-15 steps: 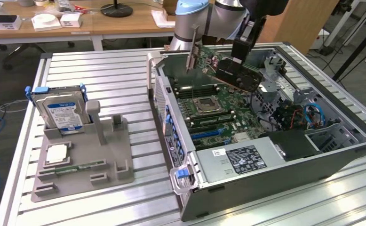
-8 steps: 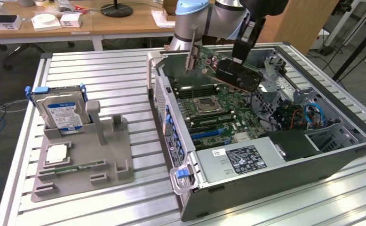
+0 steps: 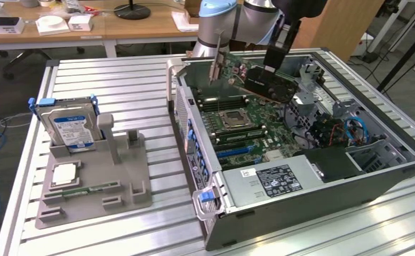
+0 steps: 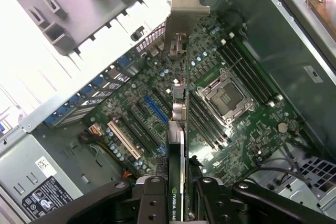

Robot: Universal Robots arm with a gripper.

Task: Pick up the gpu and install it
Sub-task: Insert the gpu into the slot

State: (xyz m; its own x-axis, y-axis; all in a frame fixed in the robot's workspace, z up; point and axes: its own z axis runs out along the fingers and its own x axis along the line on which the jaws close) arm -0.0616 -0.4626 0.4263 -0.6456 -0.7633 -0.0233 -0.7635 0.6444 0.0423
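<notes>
The gpu [image 3: 277,89] is hanging in the air inside the open computer case [image 3: 378,170], clear of the motherboard [image 3: 243,130] and touching nothing below it. In the exterior view it is sitting above the CPU socket [image 3: 234,118], its long axis tilting, with the silver end bracket [image 3: 215,66] riding higher and pointing toward the exterior view's left wall of the case. In the wrist view the gpu [image 4: 180,129] is showing edge-on, running straight out from the gripper [image 4: 181,203] to the bracket [image 4: 181,19]. The gripper's two dark fingers [image 4: 152,200] are pinching the card's thin body from both sides at the end away from the bracket. The blue expansion slot [image 4: 156,109] and the white one [image 4: 124,139] are lying beside and below the card, toward the power supply [image 3: 279,178], and the card seems to be sitting at an angle to them rather than over them. The arm is reaching down steeply from the far side of the case, its gripper [image 3: 270,69] gripping the card's upper edge.
</notes>
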